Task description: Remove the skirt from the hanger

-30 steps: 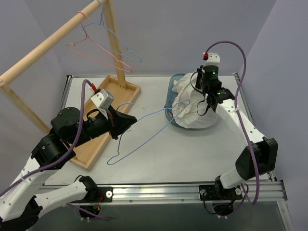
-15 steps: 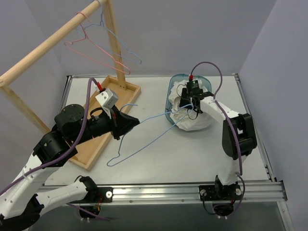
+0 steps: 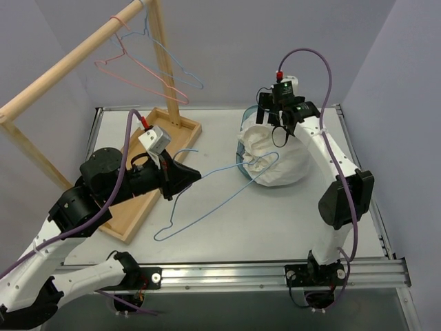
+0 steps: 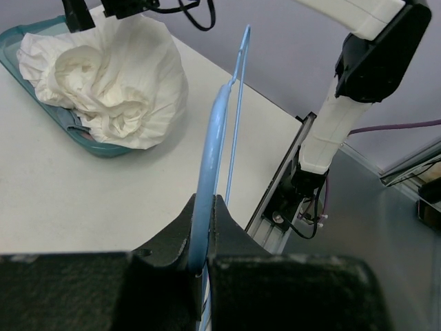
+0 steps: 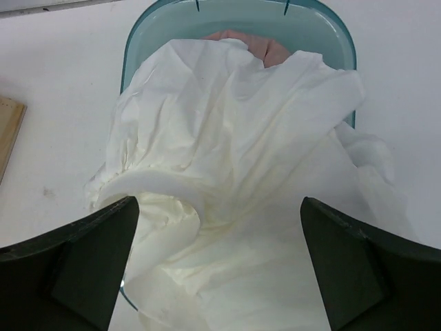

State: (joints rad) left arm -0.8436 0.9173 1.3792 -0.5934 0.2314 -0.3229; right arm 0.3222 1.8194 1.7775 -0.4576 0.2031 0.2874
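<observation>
At two o'clock our empty right gripper (image 3: 277, 118) hangs open over the skirt (image 3: 281, 164); our left gripper (image 4: 204, 210) pinches the hanger (image 4: 215, 131), which is already clear of the skirt

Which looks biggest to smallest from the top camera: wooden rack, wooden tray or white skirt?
1. wooden rack, largest, though it stands nearer the camera.
2. wooden tray, partly hidden under the left arm.
3. white skirt, smallest.

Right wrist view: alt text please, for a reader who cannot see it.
A crumpled white skirt lies heaped in a teal basin on the white table, spilling over its rim, with pink fabric peeking out underneath. The right gripper hangs above it, open wide and empty.
</observation>
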